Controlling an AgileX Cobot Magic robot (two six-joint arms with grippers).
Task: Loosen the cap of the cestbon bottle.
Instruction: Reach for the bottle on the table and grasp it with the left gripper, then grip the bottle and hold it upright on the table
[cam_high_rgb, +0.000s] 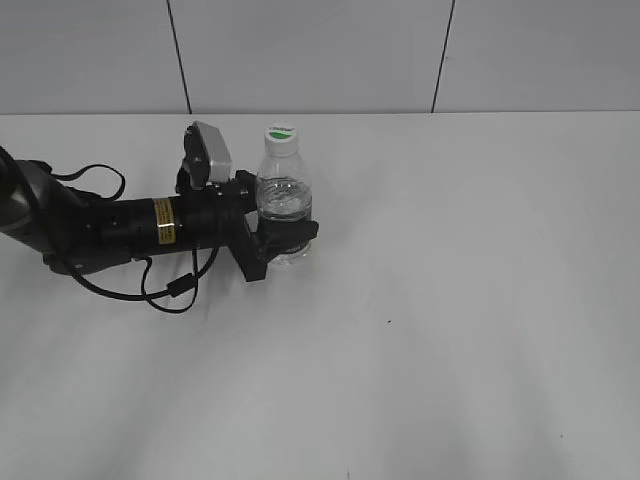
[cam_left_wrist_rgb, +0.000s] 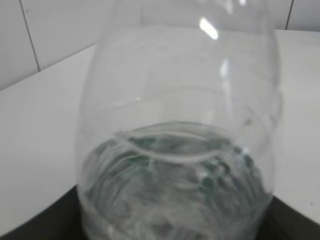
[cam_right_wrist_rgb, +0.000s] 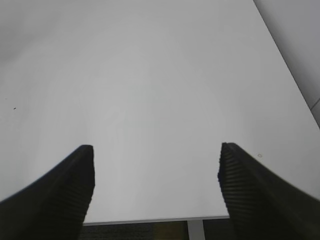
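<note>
Bottle: small clear plastic cestbon bottle stands upright on the white table, left of centre and toward the far edge in the exterior view; its lower part holds water, and the left wrist view shows the clear ribbed body filling almost the whole picture, water level about halfway down.
Cap: small round white plastic screw cap with a green mark on top sits on the bottle's neck, apart from any gripper (whether it is tight or slack cannot be told).
Left gripper: black left gripper reaches in from the left, lying low and level with the table, its jaws clenched around the lower body of the bottle, one black finger wrapping the near side.
Left arm: dark cylindrical arm with a yellow label stretches across the table from the left edge, a grey camera block on top and black cables looping beneath.
Right gripper: black ribbed right gripper shows only in its own wrist view, its jaws spread wide apart with bare white tabletop between them (nothing grasped), hanging above the table's near edge.
Background: pale grey wall panels with dark seams stand behind the table.
</note>
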